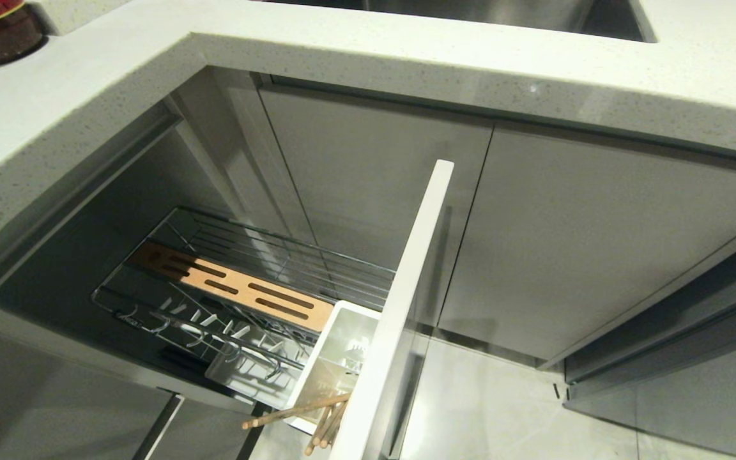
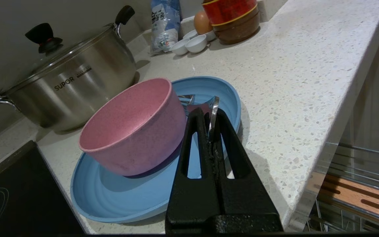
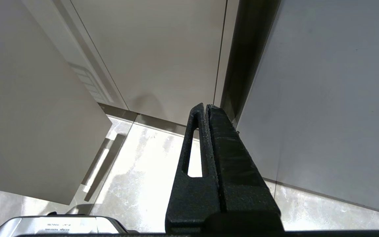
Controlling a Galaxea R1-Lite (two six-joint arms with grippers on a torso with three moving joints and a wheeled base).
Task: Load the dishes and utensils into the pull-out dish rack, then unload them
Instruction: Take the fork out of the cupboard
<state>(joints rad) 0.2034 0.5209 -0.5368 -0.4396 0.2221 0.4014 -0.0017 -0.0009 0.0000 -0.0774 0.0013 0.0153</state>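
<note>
While the left gripper (image 2: 210, 123) pinches the fork (image 2: 213, 115) over the blue plate (image 2: 117, 197), handle pointing away, the rack (image 1: 253, 300) lies below the counter edge beside that plate; chopsticks (image 1: 317, 415) sit in its cup. Right gripper (image 3: 206, 112) hangs closed, empty.

Pink bowl (image 2: 133, 128) on blue plate (image 2: 117, 194)

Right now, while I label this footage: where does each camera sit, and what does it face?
Head: high up, looking down at the pull-out dish rack, chopsticks in its cup; no arm shows.
Left wrist: behind the left gripper, shut on the fork over the plate and bowl.
Right wrist: behind the shut right gripper, facing cabinet doors and floor.
Shared: head and left wrist both show the rack.
</note>
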